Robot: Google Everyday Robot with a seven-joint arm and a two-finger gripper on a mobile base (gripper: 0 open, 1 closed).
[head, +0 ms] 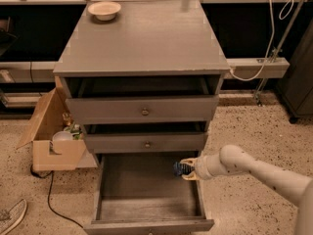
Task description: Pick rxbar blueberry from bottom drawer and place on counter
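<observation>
Gripper point(186, 169) is at the right side of the pulled-out bottom drawer point(139, 187), above its floor & close to the right wall, w/ both fingers clenched on the rxbar blueberry point(179, 169), whose dark blue wrapper pokes out left of the fingers. The arm point(254, 173) reaches in from the lower right over the drawer's right edge; the 2 upper drawers are each a bit open. Counter point(146, 38) carries a cream bowl point(104, 10) at its back left corner, & a cardboard box point(51, 146) stands on the floor left of the cabinet.
</observation>
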